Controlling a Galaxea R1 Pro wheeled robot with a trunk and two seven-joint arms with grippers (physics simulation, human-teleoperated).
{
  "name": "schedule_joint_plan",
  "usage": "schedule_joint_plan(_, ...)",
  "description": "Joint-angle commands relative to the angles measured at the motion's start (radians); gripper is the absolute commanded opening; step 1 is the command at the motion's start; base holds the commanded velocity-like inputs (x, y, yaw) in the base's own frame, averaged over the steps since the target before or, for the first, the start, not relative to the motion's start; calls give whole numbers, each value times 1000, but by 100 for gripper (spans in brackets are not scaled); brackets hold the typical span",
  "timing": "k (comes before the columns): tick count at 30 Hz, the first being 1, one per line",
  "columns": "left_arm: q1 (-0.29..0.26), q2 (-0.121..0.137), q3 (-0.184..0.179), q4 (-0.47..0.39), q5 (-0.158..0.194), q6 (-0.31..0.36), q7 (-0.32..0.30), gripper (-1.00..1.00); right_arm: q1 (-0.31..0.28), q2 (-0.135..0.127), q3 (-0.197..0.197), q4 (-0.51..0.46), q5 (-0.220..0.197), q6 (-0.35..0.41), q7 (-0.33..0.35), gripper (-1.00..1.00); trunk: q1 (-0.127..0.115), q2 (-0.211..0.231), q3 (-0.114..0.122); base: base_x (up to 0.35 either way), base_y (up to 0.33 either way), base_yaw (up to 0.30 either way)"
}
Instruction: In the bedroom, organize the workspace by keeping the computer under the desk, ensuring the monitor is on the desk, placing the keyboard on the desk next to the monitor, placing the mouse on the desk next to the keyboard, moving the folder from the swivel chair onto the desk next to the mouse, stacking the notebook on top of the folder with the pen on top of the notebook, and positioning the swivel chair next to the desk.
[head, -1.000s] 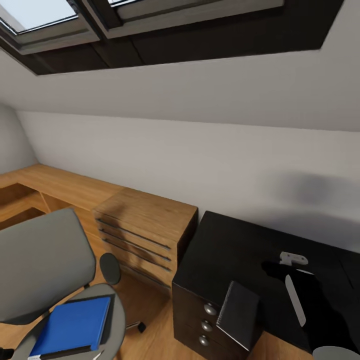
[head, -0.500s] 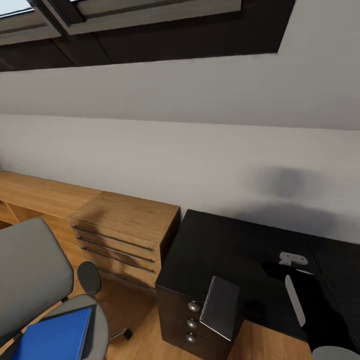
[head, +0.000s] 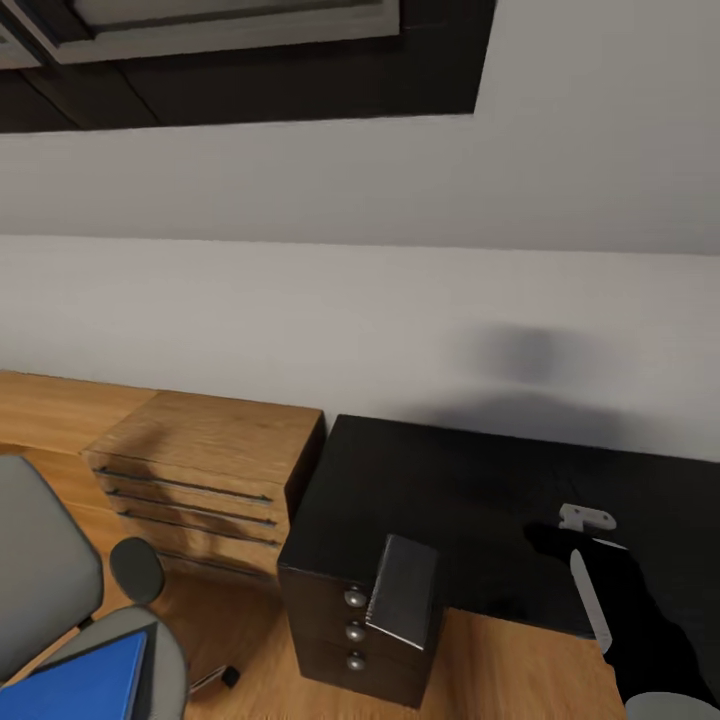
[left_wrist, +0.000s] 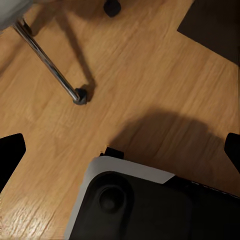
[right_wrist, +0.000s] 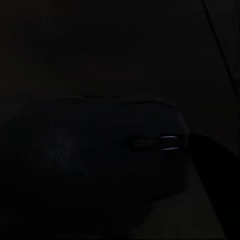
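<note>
Your right gripper (head: 575, 535) hangs over the desk (head: 440, 480) at 4 o'clock in the head view; finger spread cannot be told. Its wrist camera sits close on the mouse (right_wrist: 100, 150). Left fingertips (left_wrist: 11, 152) stand wide apart, empty, above the floor (left_wrist: 150, 75). The notebook (head: 403, 590) overhangs the desk edge at 6 o'clock. The folder (head: 85, 685) lies on the swivel chair (head: 40, 580) at 8 o'clock.
</note>
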Motion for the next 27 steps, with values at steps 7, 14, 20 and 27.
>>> schedule_joint_plan(7,0,1,-9,0,8,-4,2,100,-1,0,1,-1,-4,5,-5,-100,0,-1,-1,-309,0,-262)
schedule_joint_plan(14,0,0,-10,0,6,-6,3,100,-1,1,1,0,-4,5,-5,-100,0,-1,-1,-166,0,-261)
schedule_joint_plan(20,0,-1,-11,0,4,-7,3,100,-1,1,1,0,-4,4,-5,-100,0,-1,-1,-22,0,-261)
schedule_joint_plan(27,0,-1,-14,0,2,-9,3,100,-1,1,-4,1,-4,2,-5,-100,0,-1,-1,-3,0,-262)
